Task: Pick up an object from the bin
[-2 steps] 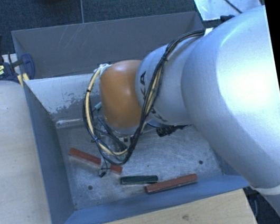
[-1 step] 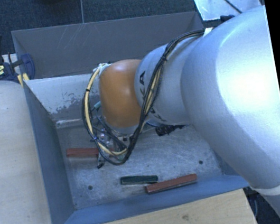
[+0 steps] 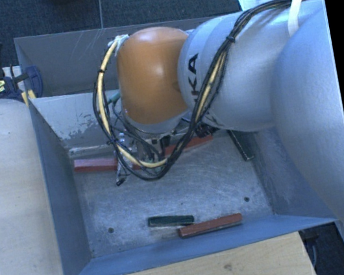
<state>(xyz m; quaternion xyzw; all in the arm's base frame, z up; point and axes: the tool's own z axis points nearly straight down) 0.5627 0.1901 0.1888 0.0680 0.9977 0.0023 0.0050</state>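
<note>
Here the arm reaches in from the right, and its orange wrist cover hangs low over the far half of the bin. We judge the step in hand to be the approach to a candidate, with nothing lifted. Whether the fingers are open or closed we cannot tell. Nearest beneath the wrist a flat red-brown bar lies along the far side of the floor, its left end clear of the cables. A short dark bar lies just right of the wrist. Well apart, by the near wall, lie a dark green stick and a reddish stick, close together. The next move, in our judgement, calls for settling astride the red-brown bar and closing across its narrow width.
</note>
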